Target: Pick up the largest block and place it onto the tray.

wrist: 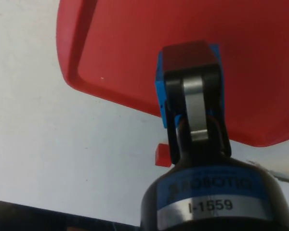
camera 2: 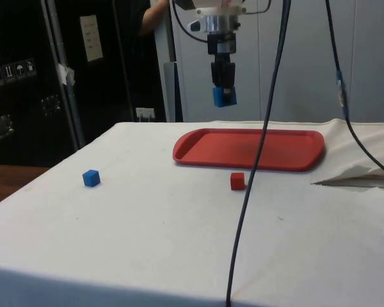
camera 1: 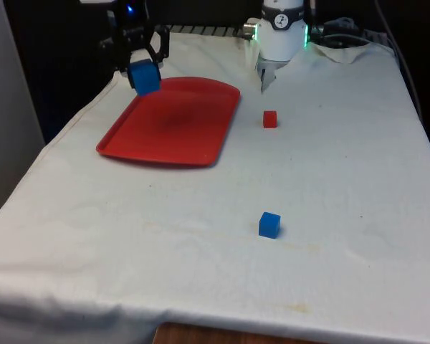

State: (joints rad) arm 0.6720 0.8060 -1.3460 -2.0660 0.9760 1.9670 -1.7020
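My gripper [camera 1: 144, 72] is shut on a large blue block [camera 1: 145, 77] and holds it in the air above the red tray [camera 1: 173, 122] on the front view's left. In the side view the large blue block [camera 2: 224, 96] hangs in the gripper [camera 2: 223, 89] well above the red tray [camera 2: 249, 148]. From the wrist, the blue block [wrist: 160, 91] shows between the fingers [wrist: 193, 101] with the tray [wrist: 135, 43] below.
A small red block [camera 1: 270, 119] lies on the cloth to the right of the tray in the front view. A small blue block [camera 1: 269, 224] sits nearer the table's front edge. A black cable [camera 2: 256, 153] hangs across the side view.
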